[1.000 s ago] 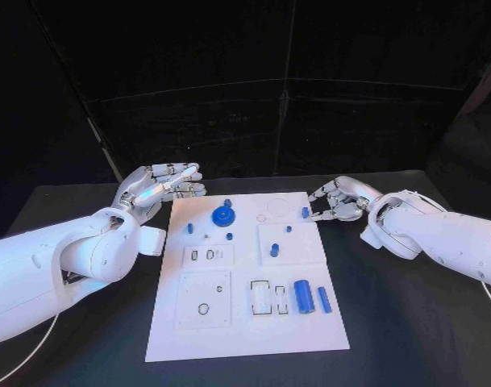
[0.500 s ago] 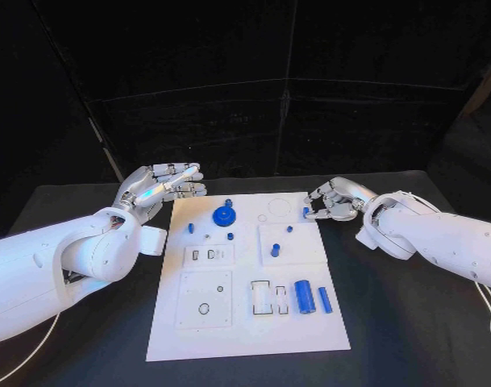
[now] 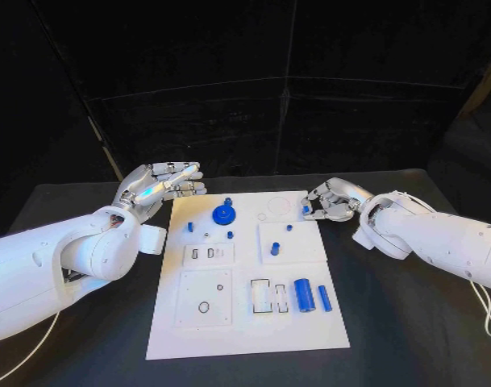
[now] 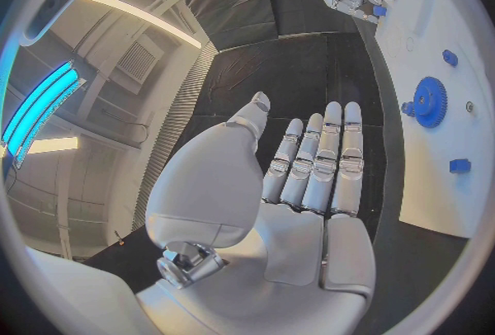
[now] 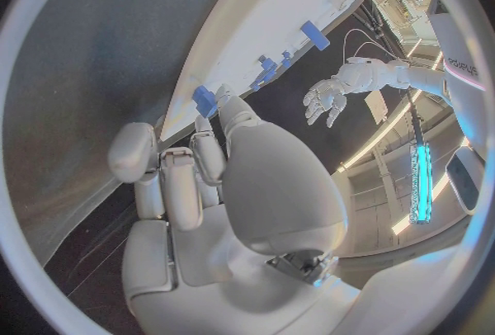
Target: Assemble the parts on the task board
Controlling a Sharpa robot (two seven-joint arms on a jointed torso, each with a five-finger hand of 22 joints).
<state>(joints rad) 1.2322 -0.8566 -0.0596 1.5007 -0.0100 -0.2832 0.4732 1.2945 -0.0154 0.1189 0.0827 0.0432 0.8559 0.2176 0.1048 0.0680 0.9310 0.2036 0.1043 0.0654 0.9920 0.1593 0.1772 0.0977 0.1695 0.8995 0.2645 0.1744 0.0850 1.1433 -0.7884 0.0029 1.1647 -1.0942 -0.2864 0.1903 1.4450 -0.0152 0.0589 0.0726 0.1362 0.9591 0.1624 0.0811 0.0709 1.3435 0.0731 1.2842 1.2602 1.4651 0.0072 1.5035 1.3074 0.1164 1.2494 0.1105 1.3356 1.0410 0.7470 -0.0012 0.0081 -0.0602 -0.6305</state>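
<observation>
The white task board lies in the middle of the black table. On its far half stands a blue gear, also seen from the left wrist, with small blue pegs around it. A blue cylinder and a thin blue bar lie near the front right. My left hand hovers open beside the board's far left corner, fingers straight. My right hand is at the far right edge. One fingertip touches a small blue peg there, and the thumb is at its other side.
Black table surface surrounds the board on all sides. Raised white plates with slots and holes sit on the board's front left. A dark curtain closes off the back.
My right hand has shifted a little to the left, bringing its fingertips up to the small blue peg at the board's far right edge. The left hand has barely moved.
</observation>
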